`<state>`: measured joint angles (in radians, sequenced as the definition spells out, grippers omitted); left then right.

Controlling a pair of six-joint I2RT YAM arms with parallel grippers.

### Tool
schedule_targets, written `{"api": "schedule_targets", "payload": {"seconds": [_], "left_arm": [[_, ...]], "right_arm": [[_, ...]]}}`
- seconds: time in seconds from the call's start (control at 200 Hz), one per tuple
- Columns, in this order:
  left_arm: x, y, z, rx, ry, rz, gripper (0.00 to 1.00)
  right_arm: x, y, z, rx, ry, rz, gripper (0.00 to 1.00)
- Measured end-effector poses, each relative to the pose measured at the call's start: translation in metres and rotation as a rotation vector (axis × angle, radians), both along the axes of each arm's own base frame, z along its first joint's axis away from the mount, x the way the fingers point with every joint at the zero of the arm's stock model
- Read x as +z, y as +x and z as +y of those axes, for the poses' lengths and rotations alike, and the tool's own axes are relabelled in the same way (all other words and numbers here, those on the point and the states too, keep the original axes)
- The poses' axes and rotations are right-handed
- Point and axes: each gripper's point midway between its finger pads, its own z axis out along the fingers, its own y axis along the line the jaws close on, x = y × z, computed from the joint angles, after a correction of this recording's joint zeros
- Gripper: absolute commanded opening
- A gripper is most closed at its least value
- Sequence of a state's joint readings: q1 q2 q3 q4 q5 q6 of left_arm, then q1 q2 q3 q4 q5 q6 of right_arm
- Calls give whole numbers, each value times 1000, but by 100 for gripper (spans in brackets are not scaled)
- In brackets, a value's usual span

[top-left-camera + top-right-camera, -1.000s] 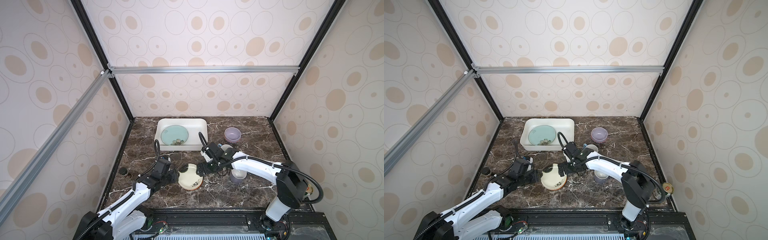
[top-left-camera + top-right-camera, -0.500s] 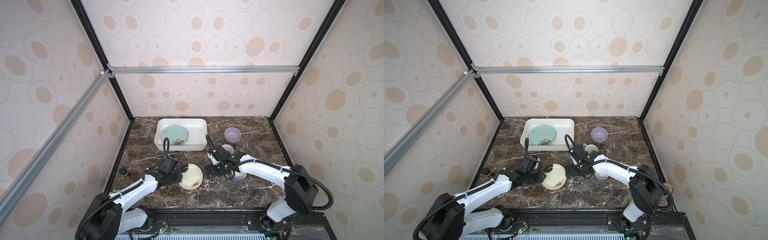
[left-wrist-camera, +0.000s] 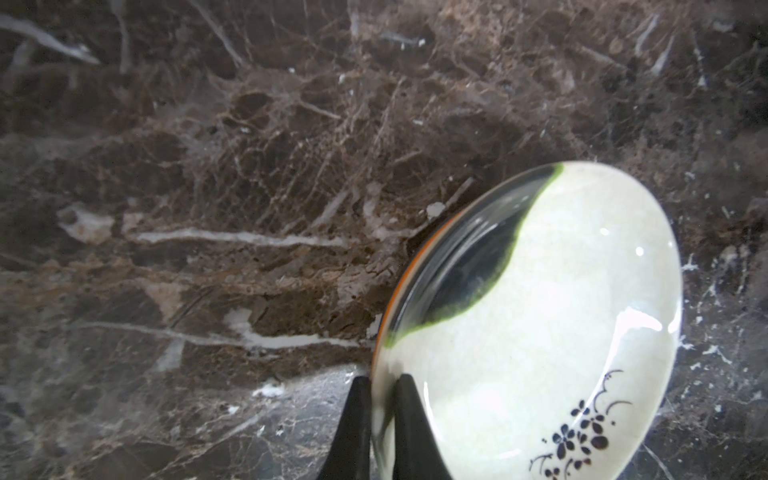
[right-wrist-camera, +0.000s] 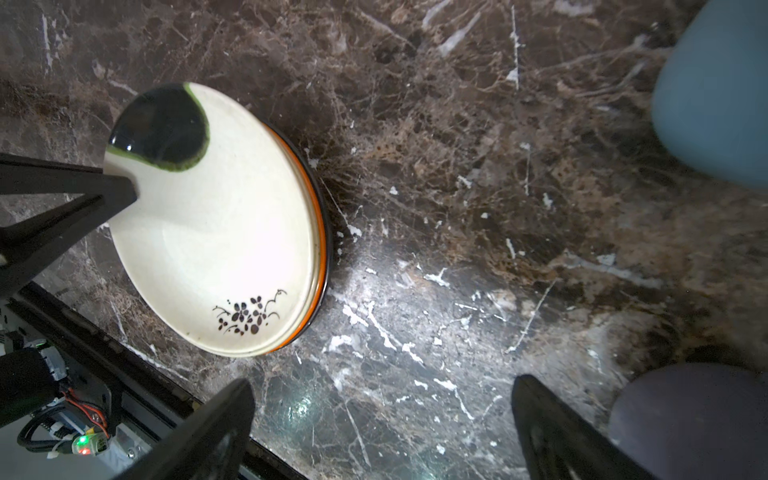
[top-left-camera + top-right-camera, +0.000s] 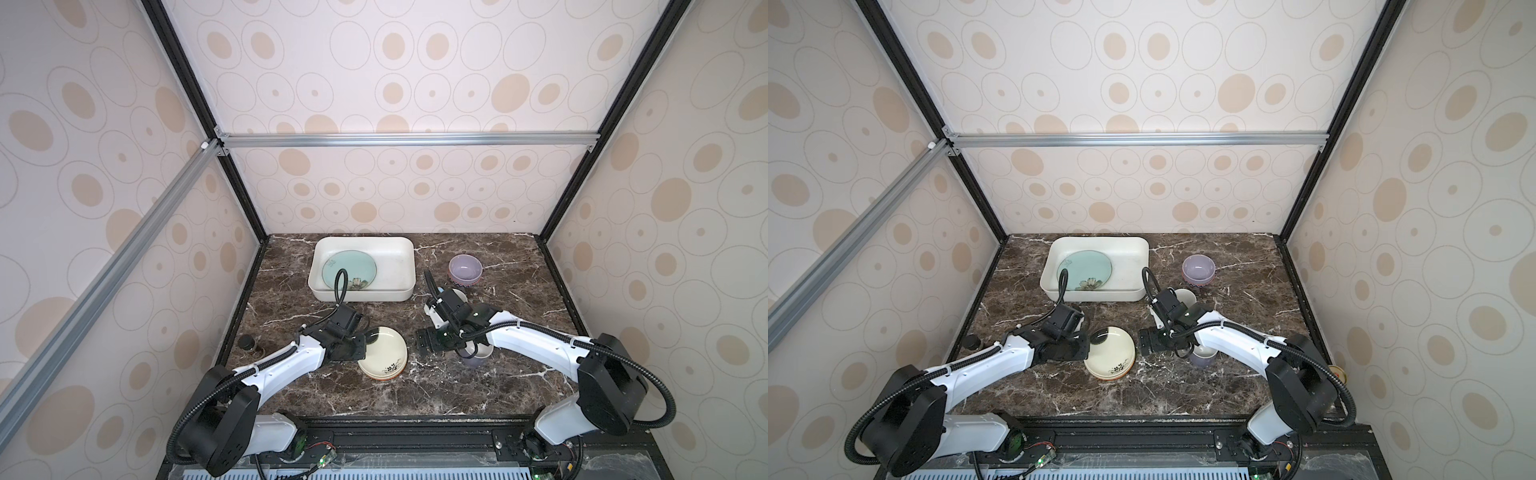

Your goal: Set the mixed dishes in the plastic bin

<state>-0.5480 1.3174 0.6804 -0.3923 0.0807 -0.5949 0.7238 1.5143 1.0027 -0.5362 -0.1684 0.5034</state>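
Tools differ: left tool (image 3: 382,380) clamps cream plate (image 3: 540,324) by rim, right tool (image 4: 382,384) gapes wide.

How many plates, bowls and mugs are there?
Plates: 4 (teal flower plate, two cream floral plates, black orange-rimmed plate)
Bowls: 1 (lavender bowl; its patterned underside might be a second)
Mugs: 2 (light blue mug, purple mug)
Total: 7

Cream floral plate (image 4: 216,232) stacked on orange-rimmed plate (image 4: 322,232); teal plate (image 5: 353,268) lies in bin (image 5: 395,266).
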Motion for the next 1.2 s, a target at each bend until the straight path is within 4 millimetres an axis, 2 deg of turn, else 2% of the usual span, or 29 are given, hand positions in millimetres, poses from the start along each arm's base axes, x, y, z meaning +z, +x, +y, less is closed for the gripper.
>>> {"api": "schedule_targets", "payload": {"seconds": [0.61,0.745,0.99,1.2], "left_arm": [[36,19,-5,-32,44,-41,0],[55,28,-4,-27,34,-75,0],[103,52,-1,7,-28,-180,0],[134,71,8,44,-84,-238,0]], "right_arm": [[8,9,-2,8,30,-2,100],[15,13,-1,14,36,-16,100],[29,17,2,31,41,-35,100],[43,18,0,35,52,-57,100]]}}
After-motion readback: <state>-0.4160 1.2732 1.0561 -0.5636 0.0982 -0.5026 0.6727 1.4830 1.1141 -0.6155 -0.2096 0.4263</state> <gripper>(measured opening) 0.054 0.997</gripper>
